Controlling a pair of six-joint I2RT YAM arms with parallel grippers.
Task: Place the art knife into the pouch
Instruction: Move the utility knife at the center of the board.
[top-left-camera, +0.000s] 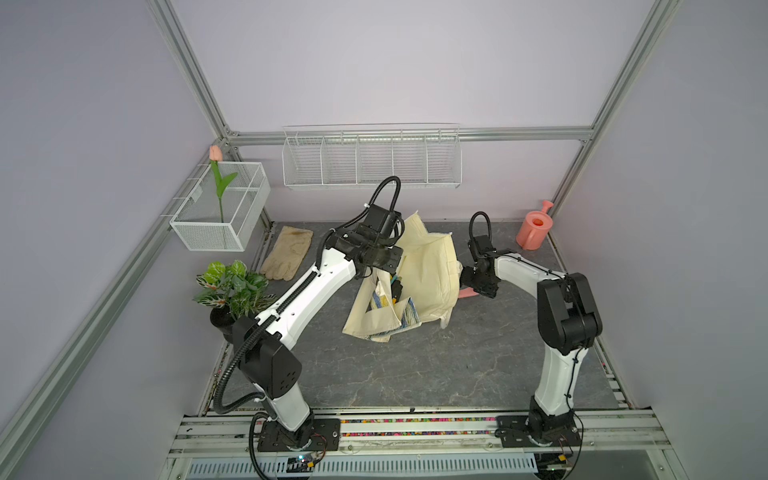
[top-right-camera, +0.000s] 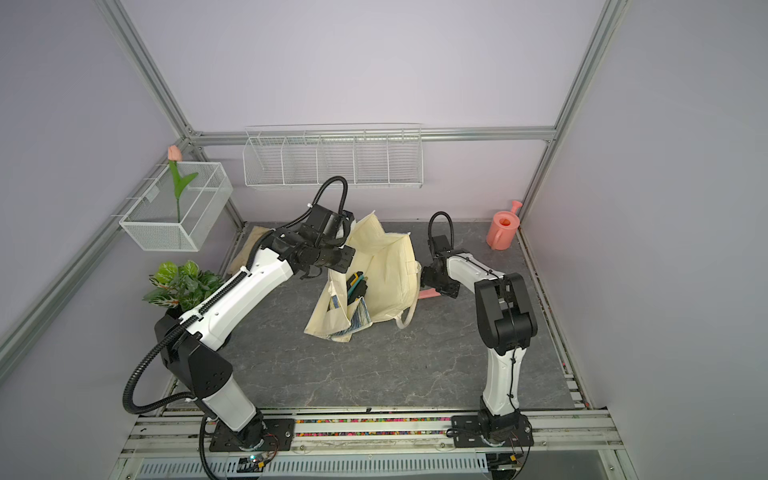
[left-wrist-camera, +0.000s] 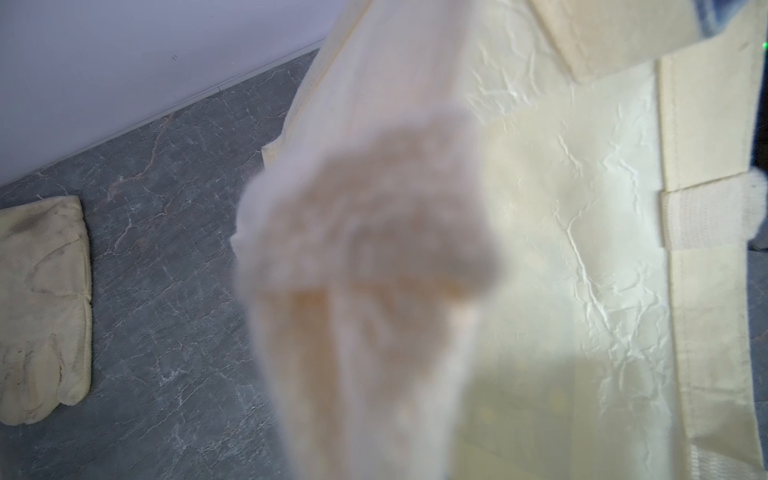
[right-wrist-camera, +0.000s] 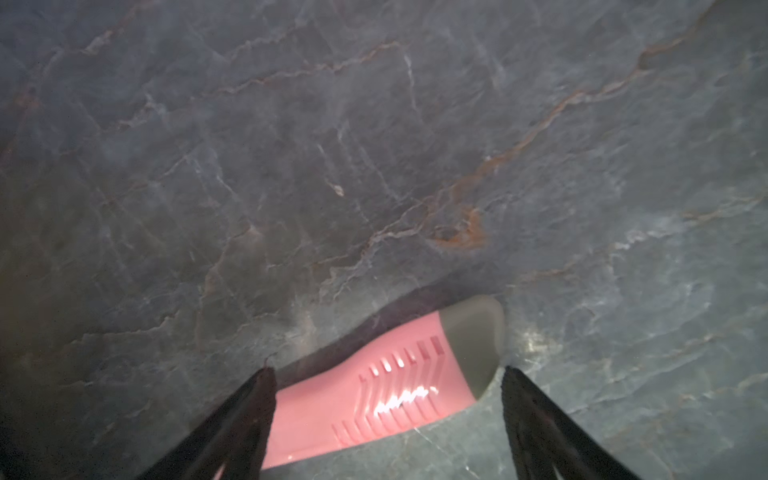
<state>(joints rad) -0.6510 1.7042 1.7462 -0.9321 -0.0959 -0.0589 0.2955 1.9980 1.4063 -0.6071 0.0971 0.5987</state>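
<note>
The cream pouch (top-left-camera: 432, 270) (top-right-camera: 388, 266) stands in the middle of the table with its mouth pulled open, and its blue-and-yellow print shows at the lower fold. My left gripper (top-left-camera: 386, 266) (top-right-camera: 343, 262) is at its left rim, shut on the fabric. In the left wrist view, blurred bunched cloth of the pouch (left-wrist-camera: 561, 208) hides the jaws. The pink art knife (top-left-camera: 469, 293) (top-right-camera: 430, 295) (right-wrist-camera: 374, 390) with a grey end lies flat on the table, right of the pouch. My right gripper (top-left-camera: 471, 289) (top-right-camera: 434, 289) (right-wrist-camera: 385, 370) is low over it, open, one finger on each side.
Dark tools (top-right-camera: 355, 286) lie inside the pouch. Beige gloves (top-left-camera: 288, 253) (left-wrist-camera: 41, 307) lie at the back left. A potted plant (top-left-camera: 232, 286) stands at the left, a pink watering can (top-left-camera: 534, 228) at the back right. A wire basket (top-left-camera: 220, 208) and a wire shelf (top-left-camera: 372, 160) hang on the walls.
</note>
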